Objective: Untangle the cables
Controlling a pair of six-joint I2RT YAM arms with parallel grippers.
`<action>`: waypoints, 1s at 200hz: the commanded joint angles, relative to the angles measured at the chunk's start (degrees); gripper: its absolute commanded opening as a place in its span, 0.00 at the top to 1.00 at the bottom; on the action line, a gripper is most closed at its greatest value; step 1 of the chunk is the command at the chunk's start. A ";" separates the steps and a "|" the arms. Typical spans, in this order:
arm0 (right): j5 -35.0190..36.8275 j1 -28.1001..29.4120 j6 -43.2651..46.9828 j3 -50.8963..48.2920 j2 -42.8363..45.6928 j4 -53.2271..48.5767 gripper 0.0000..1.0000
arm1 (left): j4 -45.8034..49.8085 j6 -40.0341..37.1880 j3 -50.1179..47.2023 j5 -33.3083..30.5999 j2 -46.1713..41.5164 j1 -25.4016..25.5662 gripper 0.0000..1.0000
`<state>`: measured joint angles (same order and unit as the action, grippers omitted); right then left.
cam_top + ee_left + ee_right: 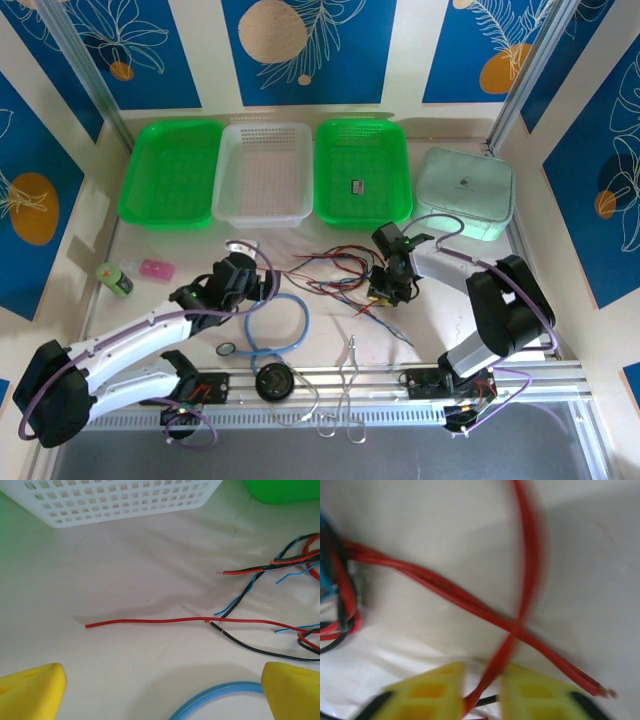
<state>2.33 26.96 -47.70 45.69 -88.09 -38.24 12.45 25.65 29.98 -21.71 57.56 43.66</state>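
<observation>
The cables (pixel 335 268) lie as a loose tangle of thin red, black and blue wires at mid-table. My right gripper (pixel 385 290) is down at the tangle's right end. In the right wrist view its yellow fingers (pixel 435 690) stand close together on a blurred red cable (pixel 530 555) that runs up between them and crosses two other red wires (pixel 445 587). My left gripper (pixel 250 280) is open to the left of the tangle, its yellow fingertips (pixel 30 690) wide apart. A single red cable (pixel 150 621) and a black one (pixel 260 650) lie just beyond them.
A light-blue tube loop (pixel 280 325) lies under my left gripper. Two green baskets (pixel 170 170) (pixel 362 150), a white basket (pixel 262 172) and a pale lidded box (pixel 465 190) line the back. A small green bottle (pixel 115 278), a pink item (pixel 157 268) and a black disc (pixel 271 381) sit nearer.
</observation>
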 commanded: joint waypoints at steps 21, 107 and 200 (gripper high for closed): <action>-0.72 1.86 2.47 4.87 5.35 -4.67 1.00 | 5.92 -2.69 4.82 -2.93 -1.57 1.32 0.01; 2.61 1.16 7.30 23.67 18.49 -19.64 1.00 | 8.74 -7.66 17.23 7.29 -0.68 1.41 0.03; -10.41 4.97 0.57 26.92 16.22 -5.38 1.00 | 6.24 -6.77 23.99 23.82 1.51 2.77 0.14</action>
<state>-2.20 30.13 -43.72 72.93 -69.95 -50.11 20.36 18.98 52.18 -3.92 58.81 45.32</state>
